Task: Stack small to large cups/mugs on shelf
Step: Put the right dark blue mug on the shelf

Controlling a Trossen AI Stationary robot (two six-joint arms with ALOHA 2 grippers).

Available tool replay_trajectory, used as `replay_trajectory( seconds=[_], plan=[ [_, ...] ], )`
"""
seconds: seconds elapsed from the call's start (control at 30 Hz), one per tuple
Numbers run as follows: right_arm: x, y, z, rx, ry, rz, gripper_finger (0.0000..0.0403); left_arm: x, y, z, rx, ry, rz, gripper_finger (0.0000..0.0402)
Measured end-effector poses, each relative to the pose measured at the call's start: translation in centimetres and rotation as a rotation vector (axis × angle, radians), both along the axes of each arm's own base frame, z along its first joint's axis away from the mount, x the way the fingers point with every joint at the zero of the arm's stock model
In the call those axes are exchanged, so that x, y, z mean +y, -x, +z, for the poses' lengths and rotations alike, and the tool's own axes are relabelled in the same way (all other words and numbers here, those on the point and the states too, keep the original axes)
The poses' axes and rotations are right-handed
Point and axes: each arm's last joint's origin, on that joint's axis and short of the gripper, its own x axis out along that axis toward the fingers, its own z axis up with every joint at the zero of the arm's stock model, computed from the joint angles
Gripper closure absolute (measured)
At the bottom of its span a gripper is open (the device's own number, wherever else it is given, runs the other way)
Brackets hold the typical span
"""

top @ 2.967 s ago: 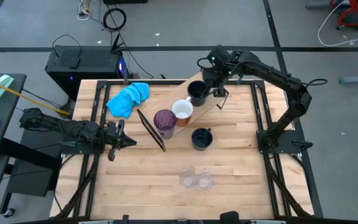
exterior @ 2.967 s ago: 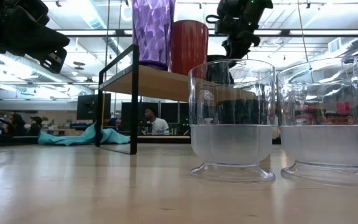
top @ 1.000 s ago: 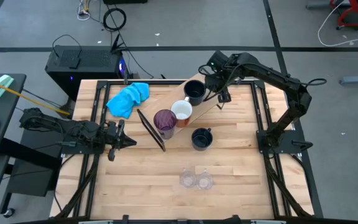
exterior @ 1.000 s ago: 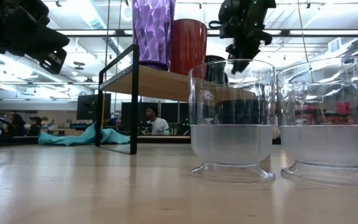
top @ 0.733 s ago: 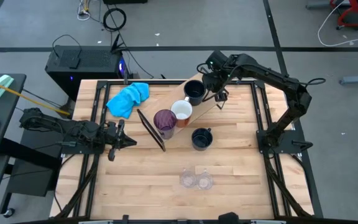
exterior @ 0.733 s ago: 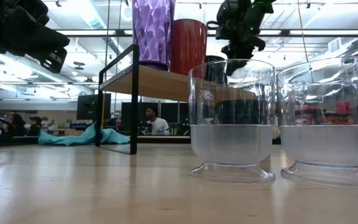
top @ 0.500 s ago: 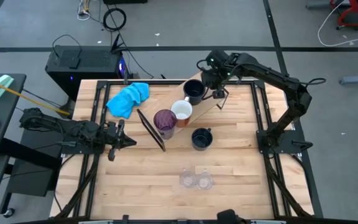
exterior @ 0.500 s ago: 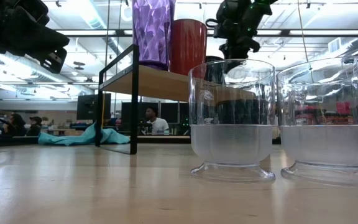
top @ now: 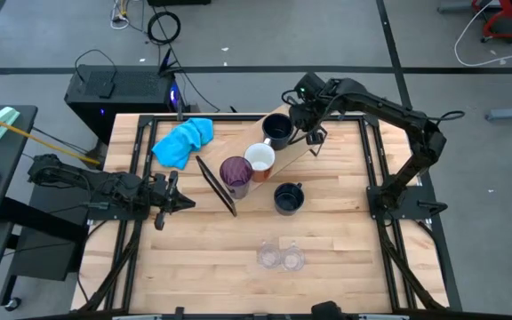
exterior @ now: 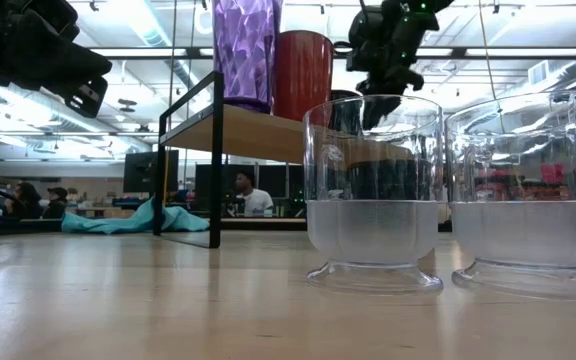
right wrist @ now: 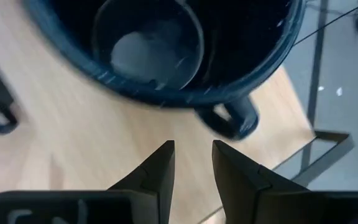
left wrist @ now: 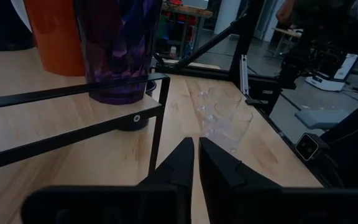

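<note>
Now navy mug (top: 278,131) seen released on shelf (top: 238,142); right gripper (top: 309,127) lowered since earlier, jaws apart, empty. Left gripper (top: 174,203) parked, jaws together. Second navy mug (top: 288,197), glasses (top: 279,258) not yet placed.

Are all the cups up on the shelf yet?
Not yet. The purple tumbler, red mug and one navy mug stand on the shelf. The right gripper hovers empty beside that mug. Another navy mug and two clear glasses wait on the table.

Matt wooden shelf (top: 247,142), glossy navy mug (top: 279,131), clear glasses (exterior: 373,190).
</note>
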Motion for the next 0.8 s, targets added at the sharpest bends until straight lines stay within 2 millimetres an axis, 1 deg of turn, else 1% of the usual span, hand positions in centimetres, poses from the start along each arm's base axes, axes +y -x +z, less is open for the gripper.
replay_trajectory(
  seconds=[0.2, 0.4, 0.6, 0.8],
  plan=[
    [-0.5, -0.7, -0.5, -0.061, 0.057, 0.023, 0.0289, 0.0, 0.0, 0.0, 0.001, 0.003, 0.000, 0.0378],
    [-0.7, -1.1, -0.2, -0.106, 0.102, 0.044, 0.0289, 0.0, 0.0, 0.0, 0.001, 0.007, 0.001, 0.0371],
    [-0.6, -1.0, -0.3, -0.088, 0.089, 0.044, 0.0289, 0.0, 0.0, 0.0, 0.001, 0.007, 0.001, 0.0366],
    [-0.4, -1.0, -0.4, -0.103, 0.058, 0.056, 0.0289, 0.0, 0.0, 0.0, 0.001, 0.006, 0.001, 0.0374]
  ],
)
